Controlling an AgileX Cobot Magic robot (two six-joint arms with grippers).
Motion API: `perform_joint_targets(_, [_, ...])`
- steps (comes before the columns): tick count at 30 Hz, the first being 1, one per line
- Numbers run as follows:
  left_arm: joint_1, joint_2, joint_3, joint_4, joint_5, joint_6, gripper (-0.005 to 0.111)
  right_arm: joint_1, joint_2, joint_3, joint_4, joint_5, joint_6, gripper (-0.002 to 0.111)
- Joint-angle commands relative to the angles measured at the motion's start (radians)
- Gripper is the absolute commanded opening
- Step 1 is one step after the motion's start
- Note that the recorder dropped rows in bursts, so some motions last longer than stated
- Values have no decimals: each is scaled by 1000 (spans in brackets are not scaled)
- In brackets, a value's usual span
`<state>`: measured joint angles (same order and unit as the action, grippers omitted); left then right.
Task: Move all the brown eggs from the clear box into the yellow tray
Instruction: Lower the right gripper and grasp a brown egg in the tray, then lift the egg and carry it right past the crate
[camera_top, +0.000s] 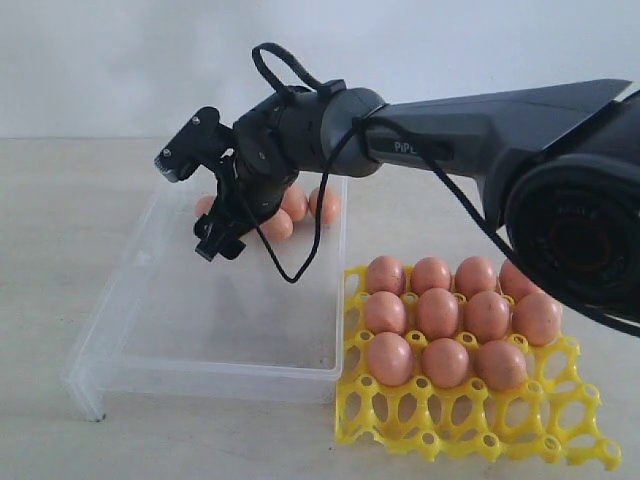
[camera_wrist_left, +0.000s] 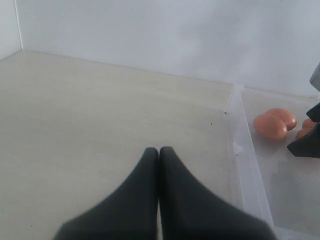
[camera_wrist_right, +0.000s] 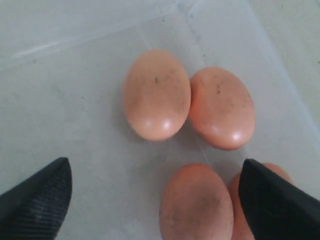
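Note:
The clear box (camera_top: 225, 330) lies left of the yellow tray (camera_top: 455, 425). Several brown eggs (camera_top: 325, 205) cluster at the box's far end, and several more (camera_top: 438, 312) fill the tray's back rows. My right gripper (camera_top: 220, 243) reaches across from the right and hangs over the box by those eggs. In the right wrist view it (camera_wrist_right: 154, 167) stands open just above the box floor (camera_wrist_right: 65, 100). One egg (camera_wrist_right: 195, 205) lies between the fingers, close to one finger, which partly hides another egg (camera_wrist_right: 235, 210). Two eggs (camera_wrist_right: 157, 95) lie beyond. My left gripper (camera_wrist_left: 159, 149) is shut and empty over bare table beside the box wall (camera_wrist_left: 240, 150).
The tray's front row of cups (camera_top: 480, 415) holds nothing. A black cable (camera_top: 300, 250) loops down from the right arm over the box. A white wall (camera_top: 100, 60) stands behind the pale table (camera_top: 60, 230).

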<state>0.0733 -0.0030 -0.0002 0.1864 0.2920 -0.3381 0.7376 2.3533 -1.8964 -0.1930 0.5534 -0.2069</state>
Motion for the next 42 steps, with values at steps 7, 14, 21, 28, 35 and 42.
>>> perform_joint_targets(7, [-3, 3, 0, -7, 1, -7, -4, -9, 13, -6, -126, 71, 207, 84])
perform_joint_targets(14, [-3, 3, 0, -7, 1, -7, -4, -41, 31, -6, -115, 47, 230, 77])
perform_joint_targets(21, [-3, 3, 0, -7, 1, -7, -4, -59, 31, -6, -102, 95, 297, 14])
perform_joint_targets(28, [-3, 3, 0, -7, 1, -7, -4, -57, 11, -6, -34, 258, 293, 0])
perform_joint_targets(35, [-3, 3, 0, -7, 1, -7, -4, -46, -72, -6, 88, 346, 193, 0])
perform_joint_targets(42, [-3, 3, 0, -7, 1, -7, -4, -27, -181, -6, 218, 294, 249, 0])
